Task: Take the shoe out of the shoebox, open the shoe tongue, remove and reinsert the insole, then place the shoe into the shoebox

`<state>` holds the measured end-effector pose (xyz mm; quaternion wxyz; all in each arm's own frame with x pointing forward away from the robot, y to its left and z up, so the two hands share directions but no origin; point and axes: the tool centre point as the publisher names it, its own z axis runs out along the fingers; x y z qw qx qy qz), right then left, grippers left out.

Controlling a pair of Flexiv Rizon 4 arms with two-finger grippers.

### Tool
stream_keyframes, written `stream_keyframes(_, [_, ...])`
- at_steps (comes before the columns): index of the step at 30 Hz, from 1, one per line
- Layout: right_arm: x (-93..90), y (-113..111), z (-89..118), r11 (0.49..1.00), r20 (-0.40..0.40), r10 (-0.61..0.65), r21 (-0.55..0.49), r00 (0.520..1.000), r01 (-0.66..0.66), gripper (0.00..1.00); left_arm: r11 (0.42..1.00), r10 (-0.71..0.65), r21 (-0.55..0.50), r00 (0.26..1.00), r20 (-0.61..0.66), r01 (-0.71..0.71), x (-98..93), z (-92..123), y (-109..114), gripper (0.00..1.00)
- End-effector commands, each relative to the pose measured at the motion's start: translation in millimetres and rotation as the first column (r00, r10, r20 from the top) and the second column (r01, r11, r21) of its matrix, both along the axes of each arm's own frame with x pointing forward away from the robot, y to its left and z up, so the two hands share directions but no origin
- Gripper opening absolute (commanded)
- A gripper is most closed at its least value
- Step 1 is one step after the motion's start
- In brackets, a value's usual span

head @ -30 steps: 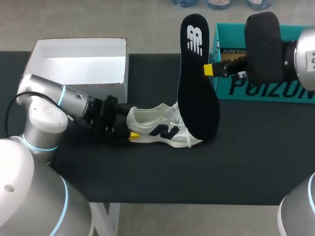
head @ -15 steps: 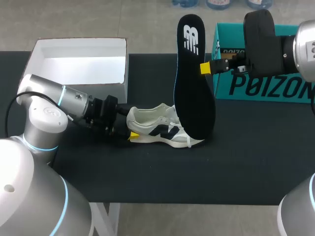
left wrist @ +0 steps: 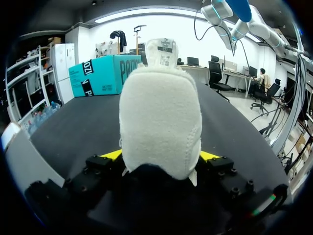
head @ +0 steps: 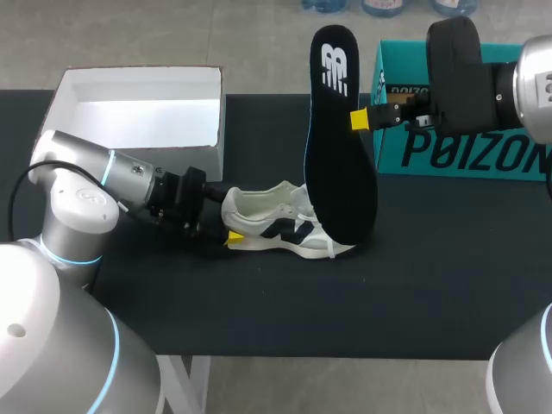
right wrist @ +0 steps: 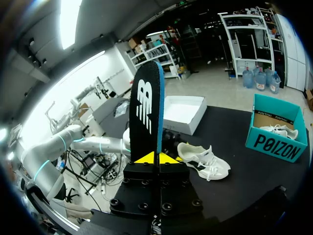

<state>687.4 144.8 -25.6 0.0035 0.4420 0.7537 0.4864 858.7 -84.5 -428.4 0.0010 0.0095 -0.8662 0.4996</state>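
Head view: my left hand (head: 229, 235) clamps the shoe (head: 276, 226) by its heel, well apart from the near edge of the bench (head: 431, 285). My right hand (head: 362, 119) grips the insole (head: 341, 172) upright, between shoe and teal shoebox (head: 470, 155).

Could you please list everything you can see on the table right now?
shoe: one, white with a dark logo, mid-table, heel between the left gripper's fingers
insole: one, black with a white logo, held upright over the shoe's toe end
teal shoebox: one, teal, open, at the far right of the table
second shoe: one, white, inside the teal shoebox
white box: one, white, open, nothing showing inside, at the far left of the table
table: one, black top
left gripper: one, yellow tips, shut on the shoe's heel
right gripper: one, yellow tips, shut on the insole's edge
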Motion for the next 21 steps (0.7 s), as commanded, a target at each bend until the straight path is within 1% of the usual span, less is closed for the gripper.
stream_keyframes(1, [1.6, 2, -2, 1.0, 0.001, 0.001, 0.003, 1.0, -0.001, 0.0, 0.999, 0.044, 0.024, 0.999, -0.01, -0.044, -5.1, 0, 10, 1.0])
stream_keyframes(6, [1.6, 2, -2, 1.0, 0.001, 0.001, 0.003, 1.0, -0.001, 0.0, 0.997, 0.051, 0.058, 0.999, -0.017, -0.05, -4.7, 1, 11, 1.0])
stream_keyframes(9, [1.6, 2, -2, 1.0, 0.001, 0.001, 0.003, 1.0, -0.001, 0.0, 0.996, 0.034, 0.088, 0.999, -0.005, -0.034, -5.0, 9, 9, 1.0])
stream_keyframes(16, [1.6, 2, -2, 1.0, 0.001, 0.001, 0.003, 1.0, -0.001, 0.0, 0.966, 0.031, 0.256, 0.999, -0.024, -0.024, -3.4, 41, 18, 1.0])
stream_keyframes(21, [1.6, 2, -2, 1.0, 0.001, 0.001, 0.003, 1.0, -0.001, 0.0, 0.932, 0.065, 0.359, 0.997, -0.043, -0.045, -9.4, 60, 24, 1.0])
